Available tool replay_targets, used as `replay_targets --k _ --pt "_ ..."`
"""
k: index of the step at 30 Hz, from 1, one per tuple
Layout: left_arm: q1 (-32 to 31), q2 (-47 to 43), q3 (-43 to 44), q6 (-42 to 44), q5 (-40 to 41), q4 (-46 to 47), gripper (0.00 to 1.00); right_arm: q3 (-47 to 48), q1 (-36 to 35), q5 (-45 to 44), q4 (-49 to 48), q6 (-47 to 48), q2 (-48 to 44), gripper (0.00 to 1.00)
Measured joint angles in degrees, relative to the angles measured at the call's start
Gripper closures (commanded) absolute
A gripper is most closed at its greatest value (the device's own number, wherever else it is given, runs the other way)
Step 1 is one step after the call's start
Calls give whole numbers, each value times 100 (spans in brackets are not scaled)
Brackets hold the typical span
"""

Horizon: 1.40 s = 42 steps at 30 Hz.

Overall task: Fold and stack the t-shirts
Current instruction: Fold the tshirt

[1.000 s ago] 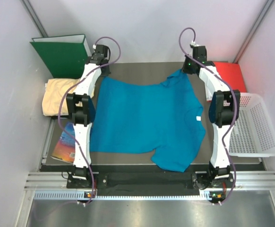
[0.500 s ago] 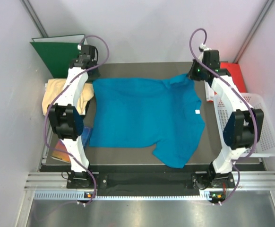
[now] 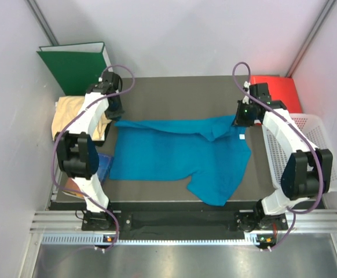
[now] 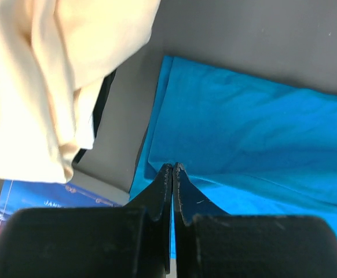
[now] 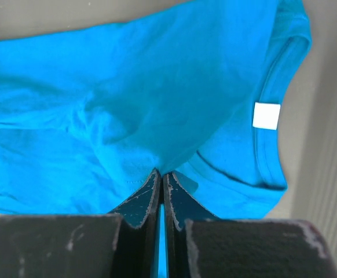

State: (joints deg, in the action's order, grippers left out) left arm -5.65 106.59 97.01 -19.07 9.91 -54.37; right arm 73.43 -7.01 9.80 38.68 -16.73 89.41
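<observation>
The teal-blue t-shirt [image 3: 180,153] lies on the dark mat [image 3: 174,90], its far edge lifted and drawn over toward the near side. My left gripper [image 3: 117,119] is shut on the shirt's far left corner; in the left wrist view its closed tips [image 4: 172,167] pinch the teal cloth [image 4: 249,127]. My right gripper [image 3: 240,123] is shut on the far right sleeve area; the right wrist view shows its tips [image 5: 160,172] clamping a fold of the shirt [image 5: 128,98] near the white neck label [image 5: 266,115]. The pale yellow t-shirt [image 3: 70,116] lies bunched off the mat's left edge [image 4: 35,75].
A green binder [image 3: 76,66] stands at the back left, a red folder [image 3: 281,92] at the back right. A white perforated basket [image 3: 310,156] sits along the right side. A colourful magazine [image 3: 79,179] lies under the left arm by the mat's edge.
Both arms have pulled the teal shirt's far edge toward the near side, folding it over itself and baring the back strip of the mat. Both grips have held.
</observation>
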Motion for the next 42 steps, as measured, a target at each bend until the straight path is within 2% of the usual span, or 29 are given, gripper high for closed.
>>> replay_targets --k 6,9,10,13,17,18,19,20,21,23,25,28,30,31,32,33,34,42 --pt "0 -284 -391 -39 42 -59 100 -70 0 48 245 15 -184 100" --pt "-2 -284 -608 -28 85 -144 28 -291 0 81 420 55 -190 100" --pt "-2 -284 -649 -15 131 -201 1 -393 0 83 492 74 -190 100" --pt "-2 -278 -719 -122 411 -479 1 -682 0 87 763 157 -190 100" --pt "0 -278 -723 -227 612 -579 1 -1047 0 87 986 199 -195 98" --pt "0 -278 -723 -238 610 -573 1 -1128 0 90 1060 212 -195 73" --pt "0 -278 -723 -247 601 -573 1 -1196 0 92 1126 221 -195 60" --pt "-4 -278 -708 -264 595 -586 1 -1226 0 96 1228 216 -190 52" --pt "-11 -278 -682 -286 590 -588 1 -1228 0 85 1377 273 -190 37" --pt "-33 -240 -564 -317 584 -621 1 -1213 0 42 1550 273 -192 26" --pt "-81 -160 -400 -328 568 -590 1 -1134 0 -68 1714 310 -195 22" --pt "-219 -22 -297 -323 448 -507 1 -745 0 -238 1753 337 -214 29" --pt "-339 96 -293 -310 363 -476 1 -507 0 -264 1547 352 -229 81" --pt "-393 160 -293 -306 330 -459 1 -448 0 -260 1427 396 -225 100" --pt "-457 251 -291 -297 295 -433 2 -393 0 -234 1279 382 -195 100" --pt "-522 385 -275 -286 271 -420 70 -348 0 -203 1080 306 -111 100" --pt "-562 487 -254 -278 251 -409 100 -326 -4 -186 966 332 -13 100" --pt "-739 1377 101 -177 142 -337 100 -223 -201 -170 361 326 1473 100"
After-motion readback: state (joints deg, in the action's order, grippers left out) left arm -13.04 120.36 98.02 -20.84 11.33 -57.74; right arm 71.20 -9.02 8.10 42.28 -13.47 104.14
